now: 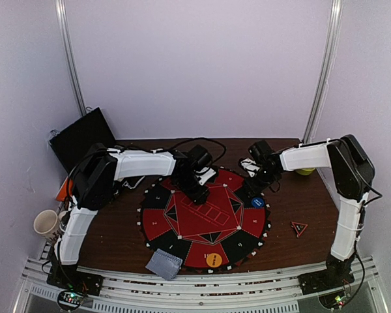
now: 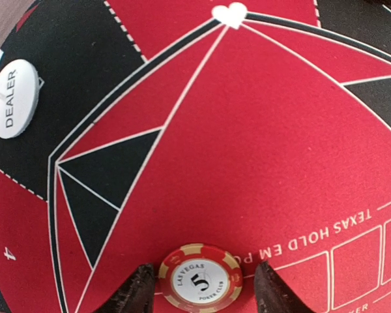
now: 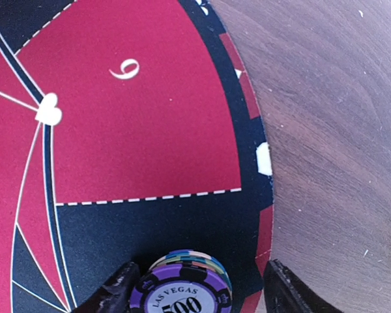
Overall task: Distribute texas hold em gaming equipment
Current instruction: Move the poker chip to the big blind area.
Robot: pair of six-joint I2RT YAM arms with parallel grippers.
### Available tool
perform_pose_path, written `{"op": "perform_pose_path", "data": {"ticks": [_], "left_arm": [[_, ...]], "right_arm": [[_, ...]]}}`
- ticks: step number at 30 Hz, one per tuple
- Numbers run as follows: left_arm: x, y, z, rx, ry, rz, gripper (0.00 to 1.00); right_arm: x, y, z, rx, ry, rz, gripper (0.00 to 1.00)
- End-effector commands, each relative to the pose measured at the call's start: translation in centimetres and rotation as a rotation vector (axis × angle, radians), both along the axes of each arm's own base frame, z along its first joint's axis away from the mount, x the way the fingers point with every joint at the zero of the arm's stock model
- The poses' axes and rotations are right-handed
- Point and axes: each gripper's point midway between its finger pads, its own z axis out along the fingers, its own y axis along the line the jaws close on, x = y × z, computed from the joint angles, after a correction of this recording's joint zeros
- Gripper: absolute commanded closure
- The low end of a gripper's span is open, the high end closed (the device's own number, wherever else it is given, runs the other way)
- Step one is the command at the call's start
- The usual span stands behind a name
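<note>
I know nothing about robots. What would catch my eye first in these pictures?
First, the round red-and-black poker mat in the middle of the dark wooden table. Close up, the left gripper straddles a single red chip lying flat on the mat's red centre. The right gripper straddles a chip stack with a purple top near the mat's edge.

The left arm (image 1: 140,163) and right arm (image 1: 348,225) have white shells, black joints, black cables.
</note>
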Motion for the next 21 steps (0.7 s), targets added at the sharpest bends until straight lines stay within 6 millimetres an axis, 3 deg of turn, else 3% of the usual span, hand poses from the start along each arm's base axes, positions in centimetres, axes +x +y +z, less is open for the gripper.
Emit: {"op": "perform_pose_path", "data": {"ticks": [1, 3, 4, 5, 6, 14, 21], "left_arm": [[-1.3, 1.9, -2.4, 0.082, 0.067, 0.004, 0.51], [-1.7, 2.0, -2.3, 0.074, 0.075, -0.007, 0.57], [-1.9, 1.9, -2.3, 0.069, 0.077, -0.018, 0.59], [-2.2, 1.7, -2.2, 0.062, 0.076, -0.031, 0.61], [-2.5, 1.6, -2.2, 0.057, 0.077, -0.042, 0.64], [-4.4, 0.9, -2.2, 0.04, 0.088, -0.097, 0.75], [-9.5, -0.4, -2.4, -0.021, 0.177, -0.221, 0.73]], "right_arm": [[-1.0, -0.1, -1.2, -0.027, 0.056, -0.006, 0.28], [-0.9, 0.1, -0.7, -0.014, 0.05, -0.004, 0.23], [-0.8, 0.3, -0.4, -0.008, 0.043, -0.001, 0.16], [-0.6, 0.3, 0.0, -0.005, 0.035, -0.003, 0.02], [-0.4, 0.4, 0.4, -0.001, 0.029, -0.002, 0.0], [0.0, 1.3, 3.9, 0.052, -0.026, 0.013, 0.0], [-0.6, 1.0, 7.6, 0.081, -0.113, 0.007, 0.0]]}}
